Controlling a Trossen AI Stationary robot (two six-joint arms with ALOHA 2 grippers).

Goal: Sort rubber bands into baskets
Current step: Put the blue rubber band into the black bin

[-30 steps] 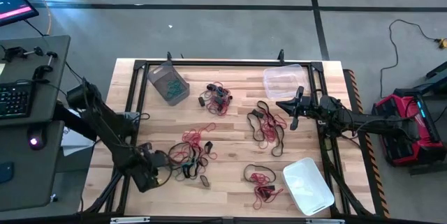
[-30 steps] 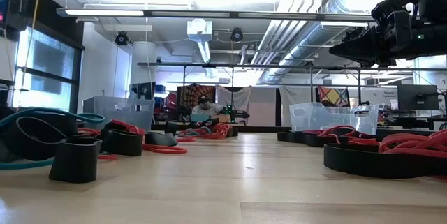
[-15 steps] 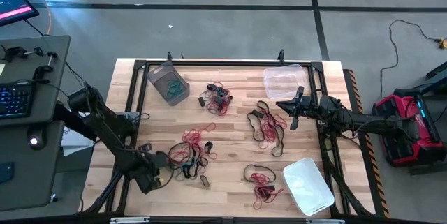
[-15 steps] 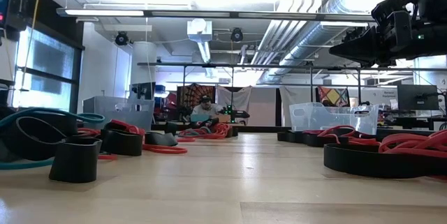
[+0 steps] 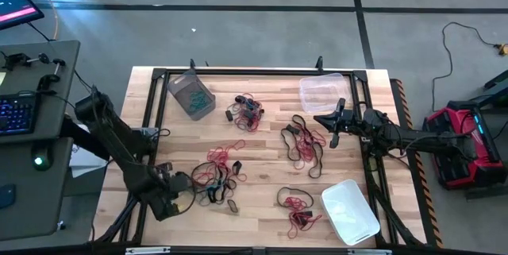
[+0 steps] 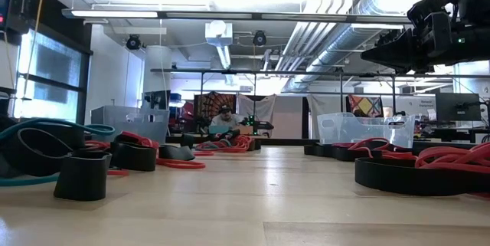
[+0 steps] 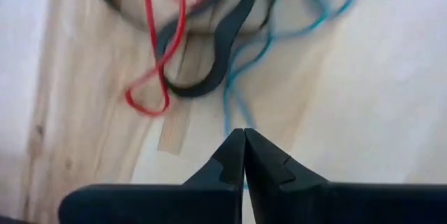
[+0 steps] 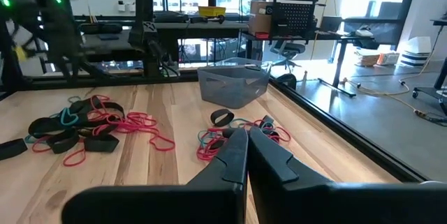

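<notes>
- Rubber bands (image 5: 218,177), thin floppy loops in red, teal-blue and black, lie tangled on the wooden table (image 5: 262,148) just ahead of the left gripper (image 5: 181,194); further clusters sit well apart from it, near the right gripper (image 5: 333,128).
- Left gripper's fingers are pressed together, and a teal-blue strand (image 7: 237,109) runs down to the tips. Whether it is actually pinched cannot be told.
- Risk 1: that strand lies near a red loop (image 7: 150,77) and a black band (image 7: 213,77), so lifting could drag mixed colours along.
- Risk 2: a thin strand may slip from the closed tips in transit.
- Grey-tinted clear plastic tub (image 5: 191,94) lies well beyond the pile; the clear tub (image 5: 321,92) and whitish tub (image 5: 350,211) lie nearer the right gripper, which waits with fingers closed on nothing.
</notes>
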